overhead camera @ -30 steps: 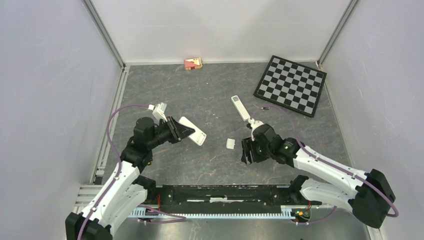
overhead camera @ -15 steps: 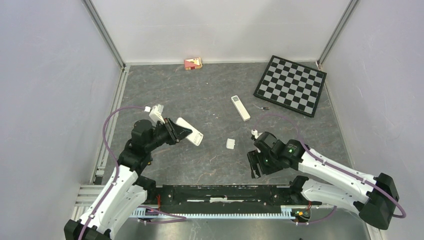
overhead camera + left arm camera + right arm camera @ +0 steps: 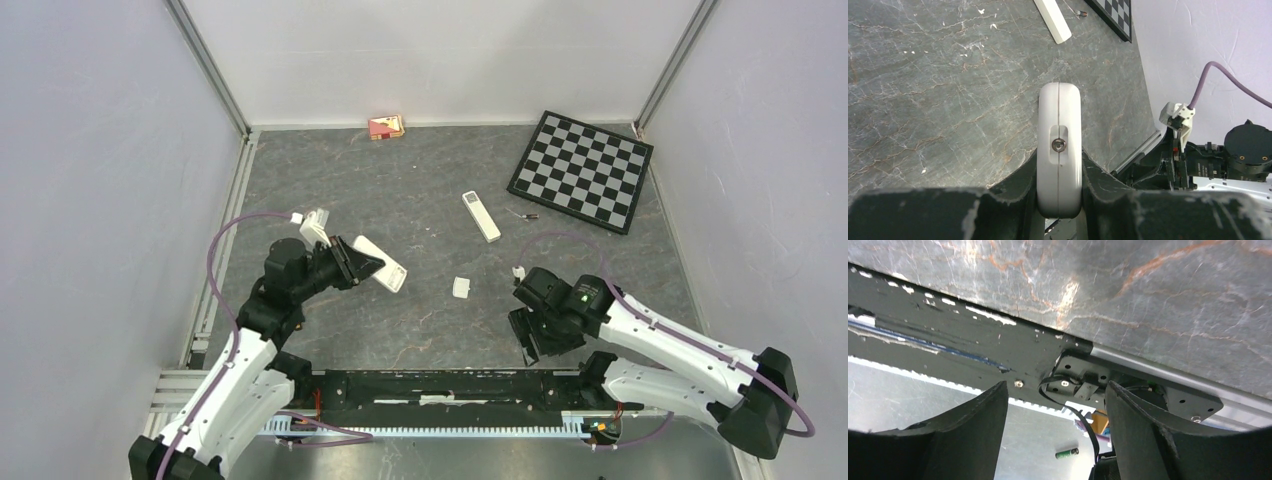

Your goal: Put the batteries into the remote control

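So, top view first: the left gripper [image 3: 358, 266] is clamped on a white remote [image 3: 385, 268] at centre left. A second remote [image 3: 482, 216] lies upper centre, with one tiny dark battery [image 3: 527, 214] just beside the checkerboard [image 3: 582, 170]. Left wrist view: the held remote sits end-on, squeezed between both fingers [image 3: 1018, 185]. Right wrist view: the right gripper [image 3: 1055, 390] has its jaws apart with nothing between them, over the near edge of the table [image 3: 1198, 300].

The grey marbled tabletop [image 3: 420, 180] is carrying a checkerboard [image 3: 581, 170] in its far right corner and a small red box [image 3: 386, 126] at the far edge. A slim white remote [image 3: 481, 215] is lying near the middle, with a small white piece [image 3: 461, 287] nearer and a battery [image 3: 527, 214] just beside the checkerboard.
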